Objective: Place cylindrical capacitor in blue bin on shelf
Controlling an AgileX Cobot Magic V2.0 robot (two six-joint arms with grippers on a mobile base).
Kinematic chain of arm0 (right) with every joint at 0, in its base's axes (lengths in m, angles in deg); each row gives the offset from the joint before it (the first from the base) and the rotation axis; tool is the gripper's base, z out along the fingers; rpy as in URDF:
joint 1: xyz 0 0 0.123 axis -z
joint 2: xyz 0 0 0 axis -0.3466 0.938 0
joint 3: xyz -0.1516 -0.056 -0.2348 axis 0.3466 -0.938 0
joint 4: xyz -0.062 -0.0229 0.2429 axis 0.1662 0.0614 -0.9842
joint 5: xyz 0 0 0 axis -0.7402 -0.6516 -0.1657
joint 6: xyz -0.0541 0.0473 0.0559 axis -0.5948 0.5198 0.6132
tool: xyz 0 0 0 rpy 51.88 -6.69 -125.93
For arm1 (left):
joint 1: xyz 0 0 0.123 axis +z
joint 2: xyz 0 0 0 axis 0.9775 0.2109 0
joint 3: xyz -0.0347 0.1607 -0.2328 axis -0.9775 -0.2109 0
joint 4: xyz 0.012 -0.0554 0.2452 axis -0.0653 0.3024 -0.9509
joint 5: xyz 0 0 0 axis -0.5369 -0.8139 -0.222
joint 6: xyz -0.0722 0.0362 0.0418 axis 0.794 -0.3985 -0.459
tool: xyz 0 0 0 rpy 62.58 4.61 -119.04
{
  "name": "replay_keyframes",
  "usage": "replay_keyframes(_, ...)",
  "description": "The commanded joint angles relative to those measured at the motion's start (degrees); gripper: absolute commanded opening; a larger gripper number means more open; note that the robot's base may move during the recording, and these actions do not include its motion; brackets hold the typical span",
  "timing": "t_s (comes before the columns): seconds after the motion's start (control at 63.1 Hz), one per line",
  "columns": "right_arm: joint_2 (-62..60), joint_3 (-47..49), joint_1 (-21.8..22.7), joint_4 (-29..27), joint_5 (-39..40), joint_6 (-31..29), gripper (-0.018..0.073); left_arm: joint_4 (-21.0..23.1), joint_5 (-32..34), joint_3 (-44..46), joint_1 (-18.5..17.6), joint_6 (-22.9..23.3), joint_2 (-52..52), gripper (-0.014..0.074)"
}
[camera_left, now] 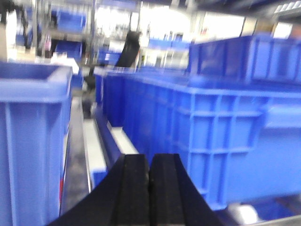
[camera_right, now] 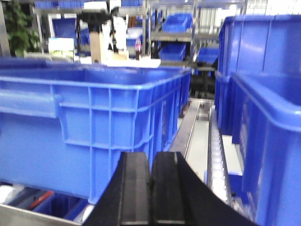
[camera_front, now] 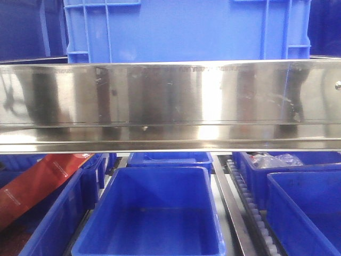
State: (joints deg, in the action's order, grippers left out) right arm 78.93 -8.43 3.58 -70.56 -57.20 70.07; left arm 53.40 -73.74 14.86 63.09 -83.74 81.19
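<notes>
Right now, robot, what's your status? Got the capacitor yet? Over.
Left end effector shut, right end effector shut, nothing seen held. Capacitor not in view. Empty blue bin below; steel shelf beam across the front view.

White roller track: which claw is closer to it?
Right, most likely. The white roller track runs just past the right claw, on its right side. The left claw sits beside the big blue crate; no rollers show clearly near it.
</notes>
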Motion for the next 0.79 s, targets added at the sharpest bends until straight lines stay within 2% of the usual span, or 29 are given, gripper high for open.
replay_keyframes(0.0, -1.71, -0.07, 0.43, 0.59, 0.72, -0.28, -0.0168, 0.24, 0.53, -0.28, 0.28, 0.27, -2.87, -0.0111)
replay_keyframes(0.587, -2.32, -0.32, 0.55, 0.78, 1.68, -0.28, -0.0168, 0.24, 0.53, -0.28, 0.28, 0.27, -5.72, -0.0111)
replay_keyframes(0.698, -3.14, -3.03, 3.42, 2.85, 2.3, -0.28, -0.0168, 0.24, 0.53, -0.28, 0.28, 0.27, -5.72, -0.0111)
replay_keyframes(0.777, -4.56, -7.15, 7.98, 1.33, 4.46, -0.28, -0.0168, 0.24, 0.53, -0.28, 0.28, 0.27, -5.72, -0.0111)
